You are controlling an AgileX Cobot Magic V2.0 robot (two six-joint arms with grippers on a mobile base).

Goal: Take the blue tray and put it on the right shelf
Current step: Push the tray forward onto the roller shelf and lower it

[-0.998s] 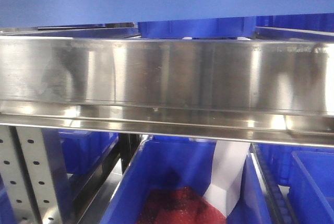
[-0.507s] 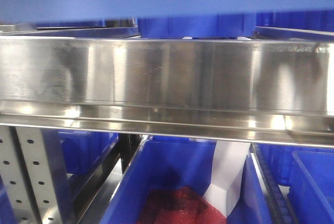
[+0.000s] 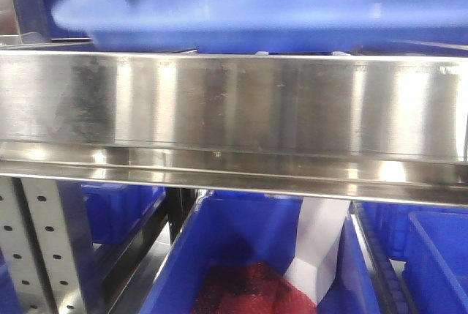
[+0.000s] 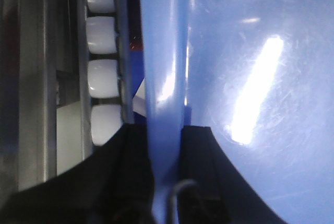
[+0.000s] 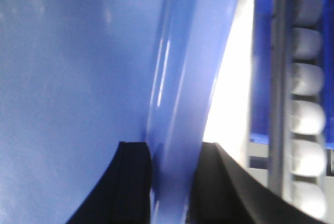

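Holding tray (image 3: 256, 6) between left gripper (image 4: 164, 145) and right gripper (image 5: 172, 156), each clamped over a side rim. Carried just above front lip of shelf (image 3: 234, 102), blurred there. White rollers (image 4: 102, 78) just outboard of left fingers, likewise beside right.

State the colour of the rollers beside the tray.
White, the row of small plastic rollers; clearest in the left wrist view.
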